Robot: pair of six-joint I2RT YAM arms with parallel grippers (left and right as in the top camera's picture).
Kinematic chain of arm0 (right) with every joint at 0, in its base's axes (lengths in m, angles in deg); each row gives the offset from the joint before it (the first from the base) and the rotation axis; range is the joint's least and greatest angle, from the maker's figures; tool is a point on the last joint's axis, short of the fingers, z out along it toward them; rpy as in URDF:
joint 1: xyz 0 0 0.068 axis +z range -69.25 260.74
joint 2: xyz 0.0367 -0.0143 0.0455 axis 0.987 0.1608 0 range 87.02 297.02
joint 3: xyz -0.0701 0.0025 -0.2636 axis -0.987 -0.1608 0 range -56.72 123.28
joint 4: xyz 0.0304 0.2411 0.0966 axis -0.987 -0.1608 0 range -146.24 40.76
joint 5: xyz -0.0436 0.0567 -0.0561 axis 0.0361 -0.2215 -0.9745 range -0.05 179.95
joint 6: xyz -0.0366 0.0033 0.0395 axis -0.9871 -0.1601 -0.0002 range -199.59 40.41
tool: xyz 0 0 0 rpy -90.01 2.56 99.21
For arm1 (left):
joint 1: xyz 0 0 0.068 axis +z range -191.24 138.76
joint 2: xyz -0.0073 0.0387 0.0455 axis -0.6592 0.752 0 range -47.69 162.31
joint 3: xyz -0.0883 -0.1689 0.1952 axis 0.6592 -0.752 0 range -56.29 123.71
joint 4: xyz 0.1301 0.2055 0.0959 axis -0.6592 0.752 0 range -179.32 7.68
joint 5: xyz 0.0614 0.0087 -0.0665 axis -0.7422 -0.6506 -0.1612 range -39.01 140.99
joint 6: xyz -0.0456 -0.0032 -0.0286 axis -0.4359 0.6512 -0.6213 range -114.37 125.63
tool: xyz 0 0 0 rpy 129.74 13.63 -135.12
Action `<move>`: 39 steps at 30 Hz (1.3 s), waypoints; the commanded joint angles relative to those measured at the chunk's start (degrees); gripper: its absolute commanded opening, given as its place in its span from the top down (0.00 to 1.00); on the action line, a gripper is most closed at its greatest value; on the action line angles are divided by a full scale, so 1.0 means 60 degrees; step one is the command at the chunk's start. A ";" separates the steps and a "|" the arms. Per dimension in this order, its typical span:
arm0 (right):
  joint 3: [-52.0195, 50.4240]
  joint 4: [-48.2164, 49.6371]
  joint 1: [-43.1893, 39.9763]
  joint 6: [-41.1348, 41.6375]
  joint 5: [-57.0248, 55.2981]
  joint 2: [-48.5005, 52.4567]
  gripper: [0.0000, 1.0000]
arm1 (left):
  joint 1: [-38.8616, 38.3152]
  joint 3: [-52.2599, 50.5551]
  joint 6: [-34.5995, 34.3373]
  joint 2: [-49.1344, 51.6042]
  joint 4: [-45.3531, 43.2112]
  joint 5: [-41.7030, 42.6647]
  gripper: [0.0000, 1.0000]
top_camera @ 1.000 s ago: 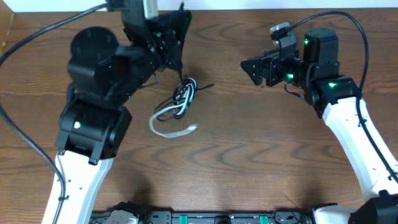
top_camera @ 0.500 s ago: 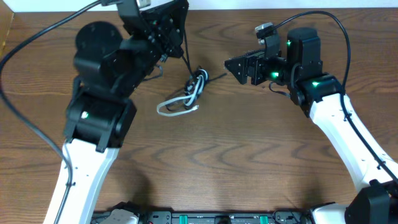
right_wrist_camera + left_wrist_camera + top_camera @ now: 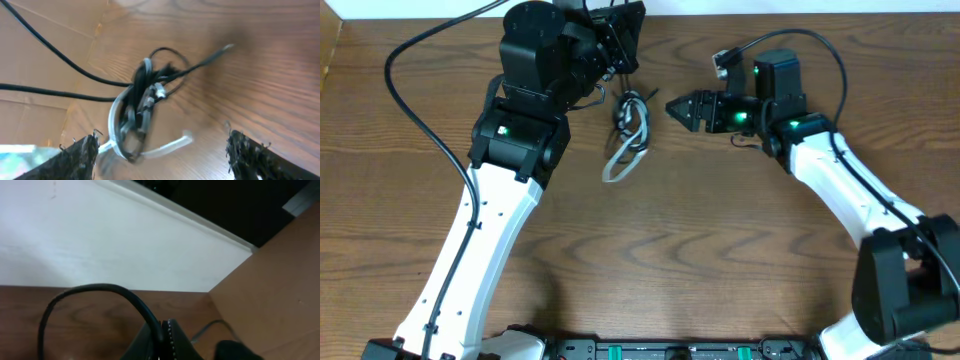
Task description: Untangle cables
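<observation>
The cables are one tangled bundle (image 3: 628,125) of black and white cords hanging above the wooden table, between the two grippers. A white loop (image 3: 617,165) trails toward the front. My left gripper (image 3: 620,55) is at the back of the table, shut on a black cable (image 3: 107,287) that runs down into the bundle. Its closed jaws (image 3: 164,339) show in the left wrist view. My right gripper (image 3: 675,107) is open and empty just right of the bundle, pointing at it. In the right wrist view the bundle (image 3: 145,97) lies ahead of the open fingers (image 3: 162,147), and its white loop (image 3: 116,130) reaches between them.
The table's back edge and a white wall (image 3: 100,245) are close behind the left gripper. A brown panel (image 3: 280,280) stands at the right in the left wrist view. The left arm's thick black wire (image 3: 415,70) loops over the table's back left.
My left gripper has swung back and to the right with the black cable, carrying the bundle toward the back. My right gripper has moved left, close to the bundle.
</observation>
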 commanded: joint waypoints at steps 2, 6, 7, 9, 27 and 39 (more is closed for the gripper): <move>0.0168 0.0219 0.0237 0.1395 0.0619 0.0481 0.21 | 0.0029 0.0124 0.0022 -0.0168 -0.0098 0.0386 0.93; 0.0168 0.0353 0.0342 0.1300 0.0710 0.0907 0.25 | 0.0029 0.0124 0.0018 -0.0168 -0.0040 0.0455 0.92; 0.0168 0.0404 0.0382 0.1162 0.0707 0.0984 0.27 | 0.0029 0.0124 -0.0007 -0.0168 -0.0040 0.0455 0.92; 0.0168 0.0579 0.0514 0.0823 0.0568 0.1078 0.34 | 0.0029 0.0124 -0.0047 -0.0168 -0.0047 0.0517 0.92; 0.0168 -0.1566 -0.1206 -0.0623 -0.1989 0.0994 0.99 | 0.1093 0.0153 0.0503 -0.0459 -0.0117 0.0004 0.93; 0.0168 -0.2932 -0.2102 -0.1195 -0.2477 0.1024 0.99 | 0.3155 0.0153 0.0521 -0.2095 0.0117 -0.0004 0.92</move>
